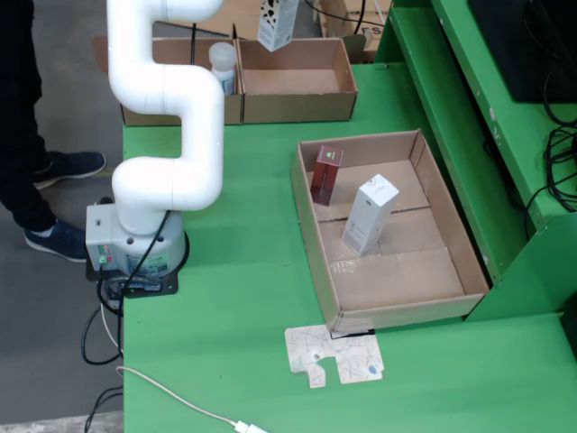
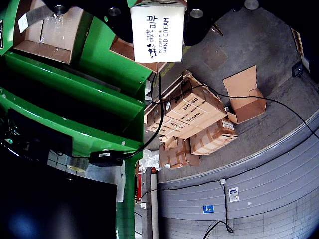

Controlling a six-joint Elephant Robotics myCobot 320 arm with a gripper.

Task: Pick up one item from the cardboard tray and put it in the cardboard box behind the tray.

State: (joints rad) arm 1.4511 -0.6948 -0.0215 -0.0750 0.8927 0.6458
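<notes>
Cardboard, light and stiff but crushable, the hand cream carton (image 1: 278, 24) hangs above the cardboard box (image 1: 297, 79); unseen fingers appear clenched on its top end, a sensible hold.

"hand cream" on white carton (image 2: 157, 31)

Even, soft overhead light in the fixed view; the riding view is fisheye-warped with dark corners.
</notes>
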